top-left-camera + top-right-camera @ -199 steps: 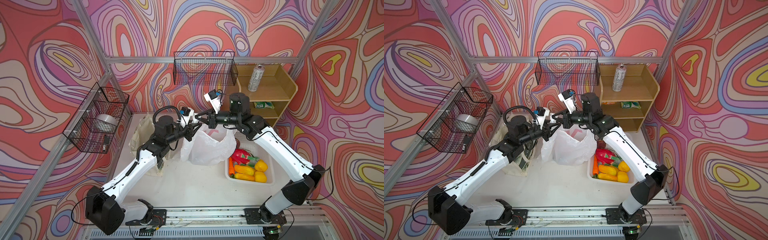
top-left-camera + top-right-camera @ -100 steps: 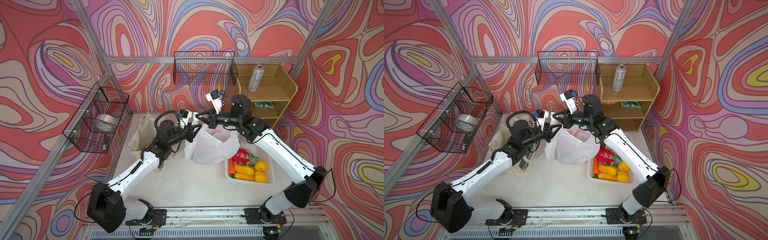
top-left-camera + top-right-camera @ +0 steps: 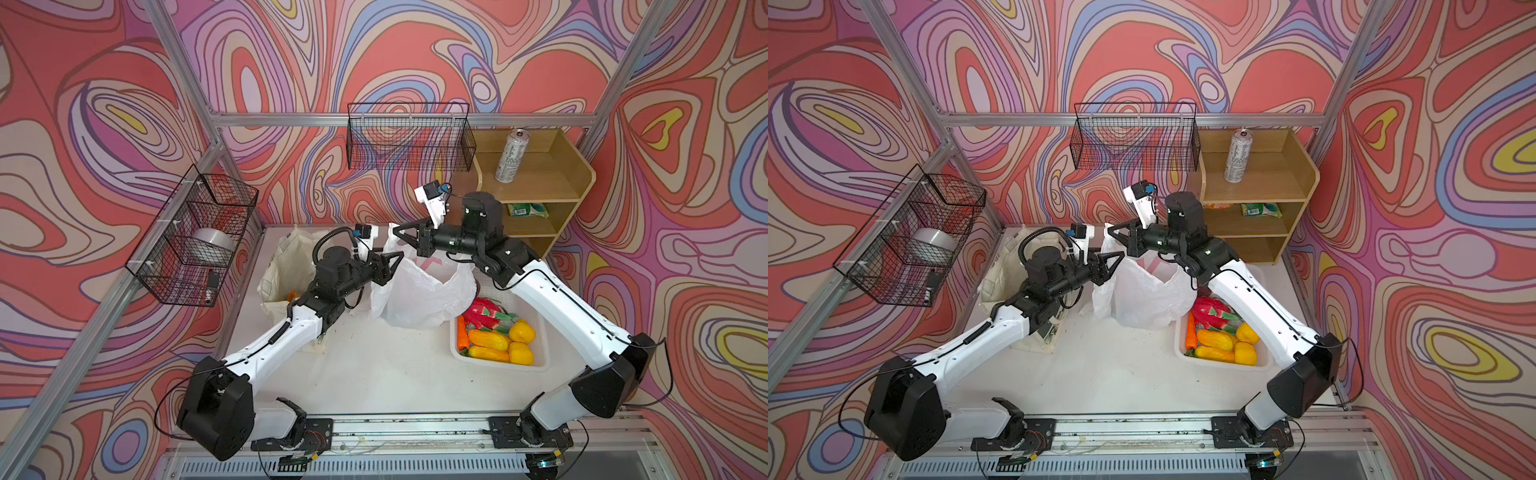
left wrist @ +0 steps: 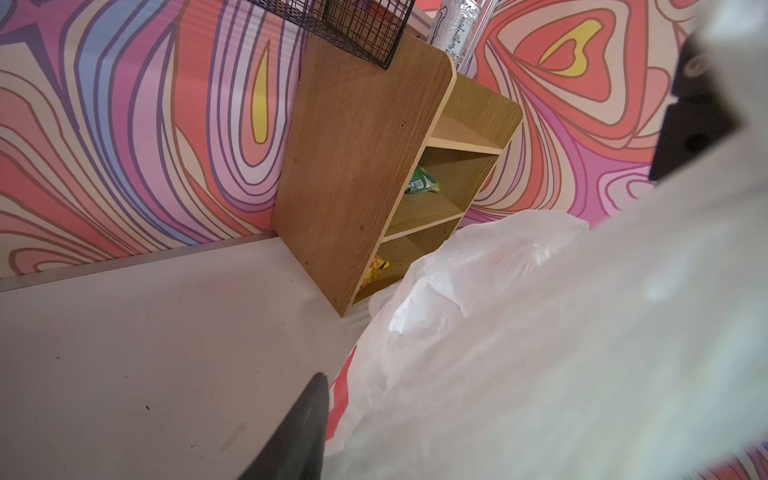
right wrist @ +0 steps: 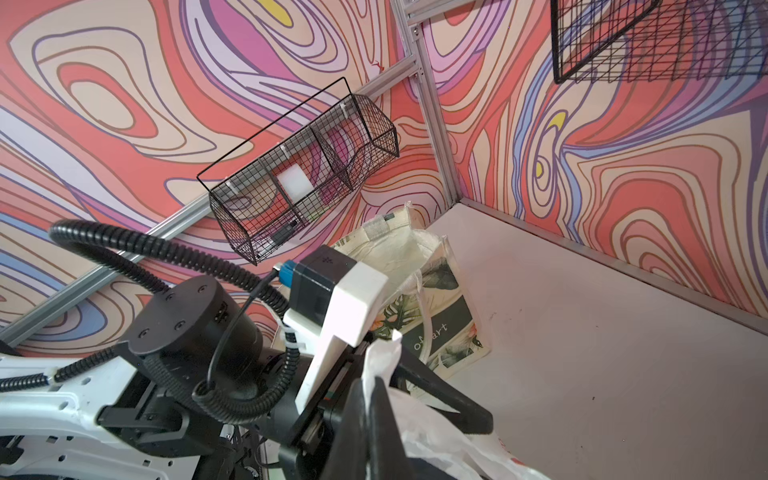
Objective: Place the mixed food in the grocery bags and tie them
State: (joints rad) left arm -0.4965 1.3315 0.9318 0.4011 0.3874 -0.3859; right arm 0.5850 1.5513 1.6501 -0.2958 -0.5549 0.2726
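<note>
A: What has changed over the last second?
B: The left arm has pushed in a little. The left tool (image 3: 395, 266) now has its jaws partly spread against the white plastic bag (image 3: 419, 291), whose left side has shifted slightly toward the white basket (image 3: 540, 336). The right tool (image 3: 399, 236) has stayed put, pressed together and pinching one of the bag's handles.
A: And the bag itself?
B: It's thin, crinkled and milky white, with red print showing inside the mouth. It sits on the bench (image 3: 395, 374) between the cream tote (image 3: 286, 266) and the basket, just beside the basket's corner.
A: Which way does it face?
B: Mouth up, with the pinched handle drawn upward. Its long axis runs across the bench, from the tote side to the basket side.
</note>
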